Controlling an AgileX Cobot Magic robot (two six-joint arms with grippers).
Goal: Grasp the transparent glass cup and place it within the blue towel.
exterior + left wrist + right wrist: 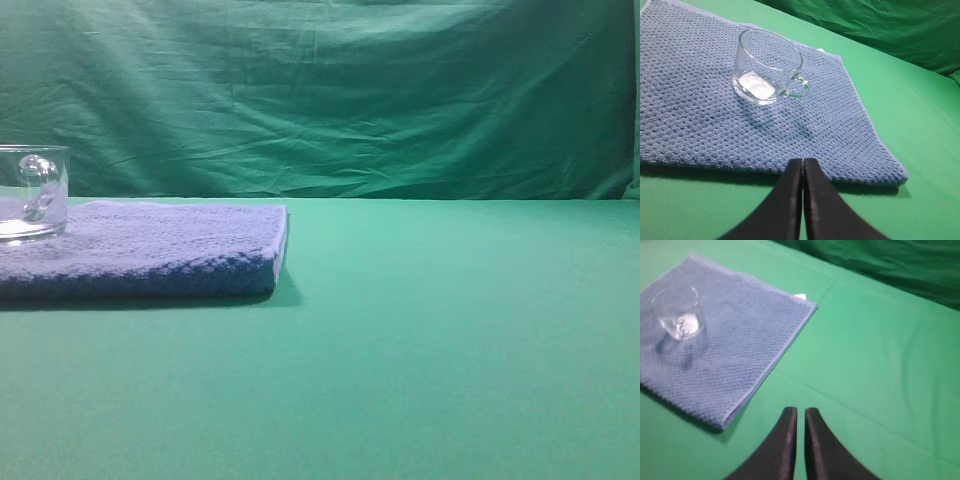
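While the transparent glass cup (678, 313) stands upright on the blue towel (740, 340), well ahead and left of my right hand (800, 415), whose tips stand nearly together with a thin gap and grip nothing, I judge the placing done; I should draw off smoothly above the green surface (880, 365).

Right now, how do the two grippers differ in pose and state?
The left gripper has its fingers pressed together, tips at the blue towel's near edge; the right gripper shows a thin gap between its fingers. The left points at the transparent glass cup from close by; the right hangs over bare green table, farther from it. Both are black, tapered and hold nothing.
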